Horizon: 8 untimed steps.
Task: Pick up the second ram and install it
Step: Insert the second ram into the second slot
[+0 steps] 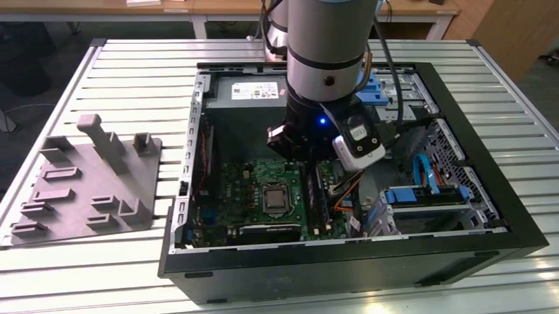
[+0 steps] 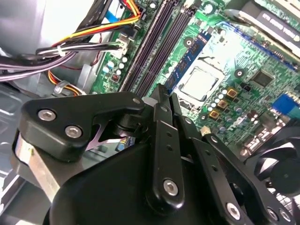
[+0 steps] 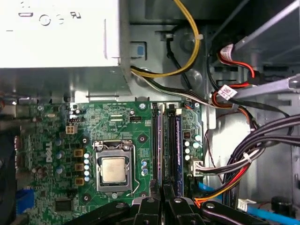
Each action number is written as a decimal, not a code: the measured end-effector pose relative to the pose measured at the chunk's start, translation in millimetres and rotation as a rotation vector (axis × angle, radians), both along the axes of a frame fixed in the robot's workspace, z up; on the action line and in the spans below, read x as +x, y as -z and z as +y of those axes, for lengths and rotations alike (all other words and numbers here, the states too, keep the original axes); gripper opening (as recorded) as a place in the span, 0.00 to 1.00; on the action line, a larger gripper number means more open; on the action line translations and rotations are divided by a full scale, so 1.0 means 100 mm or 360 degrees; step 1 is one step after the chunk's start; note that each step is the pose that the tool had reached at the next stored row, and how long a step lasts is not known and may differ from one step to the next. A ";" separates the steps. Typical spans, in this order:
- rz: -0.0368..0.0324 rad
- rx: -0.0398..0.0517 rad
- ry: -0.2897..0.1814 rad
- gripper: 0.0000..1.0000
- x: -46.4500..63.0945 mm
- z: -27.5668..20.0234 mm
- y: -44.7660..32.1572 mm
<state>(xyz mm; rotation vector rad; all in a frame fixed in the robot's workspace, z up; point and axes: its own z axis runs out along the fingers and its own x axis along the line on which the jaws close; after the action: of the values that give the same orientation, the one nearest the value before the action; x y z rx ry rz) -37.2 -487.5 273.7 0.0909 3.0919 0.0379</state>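
I judge this to be the install step rather than the pick-up. My arm (image 1: 323, 52) reaches down into the open black computer case (image 1: 489, 216), well apart from the grey moulded fixture tray (image 1: 88, 190) on the exterior view's left.

My black gripper (image 3: 162, 200) hangs over the long memory slots on the green motherboard (image 3: 117, 117). Its fingers (image 2: 160, 123) are drawn together, with no gap showing in both wrist views.

I take the second ram (image 3: 160, 145) to be the thin dark board seen edge-on, standing along a slot in line with my fingertips. It lies near the square silver processor socket (image 3: 114, 168). A bluish stick (image 3: 178, 140) stands in another slot, on the side of the bundled black cables (image 3: 253, 159).

Seating the board, as I judge it, calls for a straight push, square to the slot and even along its length. A tilt would bind it.

Much is hidden:
- **First wrist view:** the picture's edge cuts off my gripper's body.
- **Second wrist view:** my own linkage covers the slot's near end.
- **Exterior view:** my own black gripper body blocks the contact.

So I cannot tell whether I am pinching the board or only resting over it. Nor can I tell whether its end clips are latched.
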 end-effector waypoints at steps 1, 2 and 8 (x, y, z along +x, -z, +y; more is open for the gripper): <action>0.0000 0.0000 0.0016 0.14 0.00 0.000 0.000; 0.0000 0.0000 0.0032 0.14 0.00 0.000 0.000; 0.0000 0.0000 0.0118 0.14 0.00 0.000 0.001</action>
<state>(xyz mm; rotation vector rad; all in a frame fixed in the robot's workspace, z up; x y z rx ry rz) -37.2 -487.5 273.6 0.2058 3.0856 0.0351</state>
